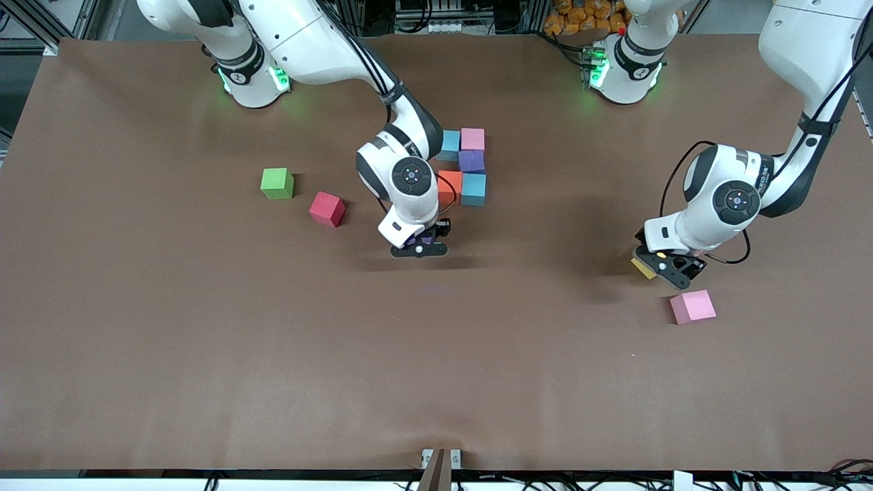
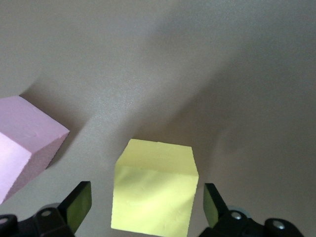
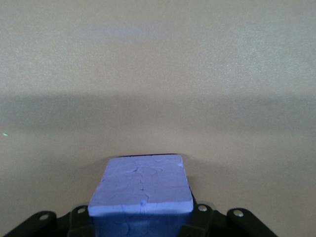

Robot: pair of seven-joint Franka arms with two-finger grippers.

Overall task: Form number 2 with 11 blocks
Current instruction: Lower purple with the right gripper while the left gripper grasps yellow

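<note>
My right gripper (image 1: pixel 419 248) hangs low over bare table beside the built cluster, shut on a purple block (image 3: pixel 142 190) (image 1: pixel 417 240). The cluster holds several blocks: light blue (image 1: pixel 450 141) beside pink (image 1: pixel 472 138), purple (image 1: pixel 472 161) below the pink, then orange (image 1: pixel 449 185) beside light blue (image 1: pixel 473 189). The right arm hides part of the cluster. Toward the left arm's end, my left gripper (image 1: pixel 667 269) (image 2: pixel 146 205) stands open astride a yellow block (image 2: pixel 154 190) (image 1: pixel 642 268) on the table, with a gap on each side. A pink block (image 1: pixel 693 306) (image 2: pixel 27 145) lies close by, nearer the front camera.
A green cube (image 1: pixel 277 183) and a red block (image 1: pixel 327 209) lie toward the right arm's end of the brown table (image 1: pixel 436 375). Both robot bases stand along the edge farthest from the front camera.
</note>
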